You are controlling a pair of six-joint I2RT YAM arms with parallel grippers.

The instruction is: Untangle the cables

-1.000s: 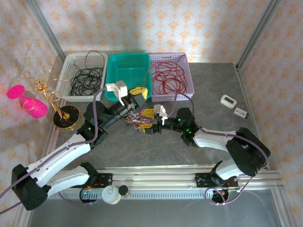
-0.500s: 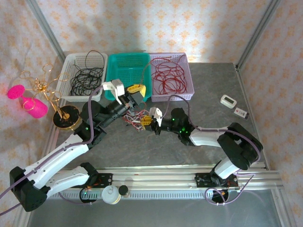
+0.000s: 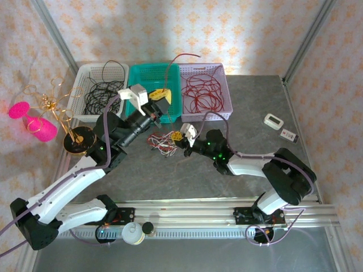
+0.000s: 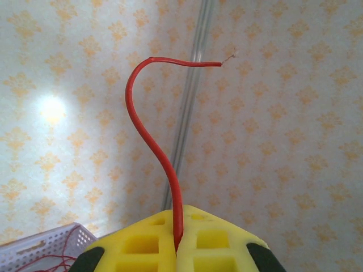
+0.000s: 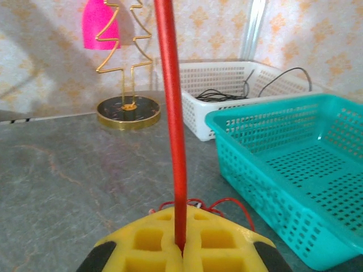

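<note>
Cables, red, white and black, lie in a small knot on the grey marbled table, just in front of a teal basket. Cream wallpaper with orange sprigs closes the back and sides; bare metal posts stand at the corners. From the left come a gold wire stand; a white basket of black cables; the teal one; a lilac basket of red coils.

One red cable rises from the left gripper, whose yellow fingers are pressed tight on it; it curls over to a frayed bare tip. The right gripper, low beside the knot, is likewise clamped on a red strand.

A small white device at far right bears markings too small to read.
</note>
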